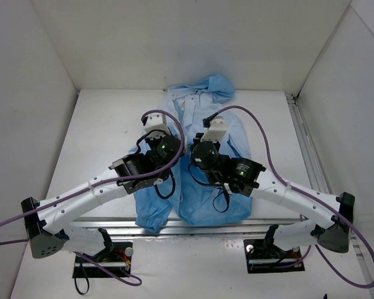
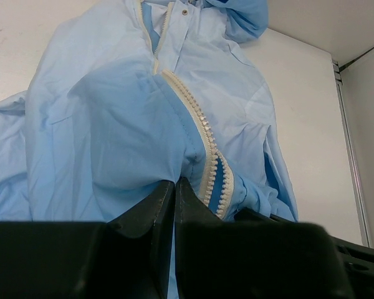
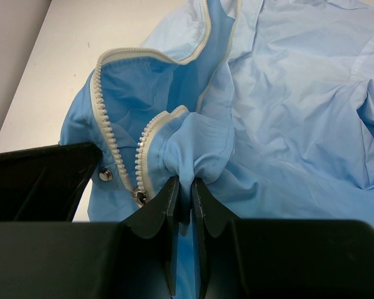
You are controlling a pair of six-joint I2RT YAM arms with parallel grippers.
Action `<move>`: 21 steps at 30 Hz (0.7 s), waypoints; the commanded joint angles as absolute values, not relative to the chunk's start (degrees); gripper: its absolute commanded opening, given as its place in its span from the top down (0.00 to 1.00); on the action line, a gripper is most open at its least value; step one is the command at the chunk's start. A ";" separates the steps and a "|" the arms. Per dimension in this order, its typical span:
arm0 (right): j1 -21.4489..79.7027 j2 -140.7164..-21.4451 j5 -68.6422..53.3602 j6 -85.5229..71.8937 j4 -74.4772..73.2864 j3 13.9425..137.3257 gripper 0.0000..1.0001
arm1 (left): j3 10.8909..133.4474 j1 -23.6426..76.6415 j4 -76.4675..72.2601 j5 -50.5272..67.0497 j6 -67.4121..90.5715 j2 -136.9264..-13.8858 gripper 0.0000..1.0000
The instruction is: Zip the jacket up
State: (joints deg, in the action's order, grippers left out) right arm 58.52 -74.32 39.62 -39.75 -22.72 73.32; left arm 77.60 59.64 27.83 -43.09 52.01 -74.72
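The light blue jacket point(image 1: 199, 208) lies flat on the white table, hood point(image 1: 215, 87) at the far end. Its front is open low down, and the pale zipper teeth point(image 2: 202, 124) point(image 3: 103, 106) spread apart there. The zipper slider point(image 3: 139, 198) sits at the bottom of the opening, next to a metal snap point(image 3: 105, 175). My left gripper point(image 1: 157, 132) point(image 2: 175, 182) is shut on the fabric left of the zipper. My right gripper point(image 1: 213, 132) point(image 3: 185, 182) is shut on a bunched fold of fabric right of the zipper. Both lift the cloth high.
White walls enclose the table on the left, back and right. A metal rail point(image 1: 305, 143) runs along the right side and another point(image 1: 249, 221) along the near edge. Purple cables point(image 1: 262, 134) loop over the jacket from both wrists.
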 commanded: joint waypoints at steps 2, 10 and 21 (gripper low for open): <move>59.06 -74.09 41.75 -41.22 -19.25 76.20 1.00 | 81.12 60.12 26.28 -44.82 53.26 -74.36 1.00; 59.15 -74.62 41.75 -40.96 -19.25 76.55 1.00 | 81.21 60.12 26.46 -45.00 53.44 -74.27 1.00; 59.33 -74.71 41.75 -40.96 -19.25 76.64 1.00 | 81.04 60.12 26.63 -45.44 53.79 -74.00 1.00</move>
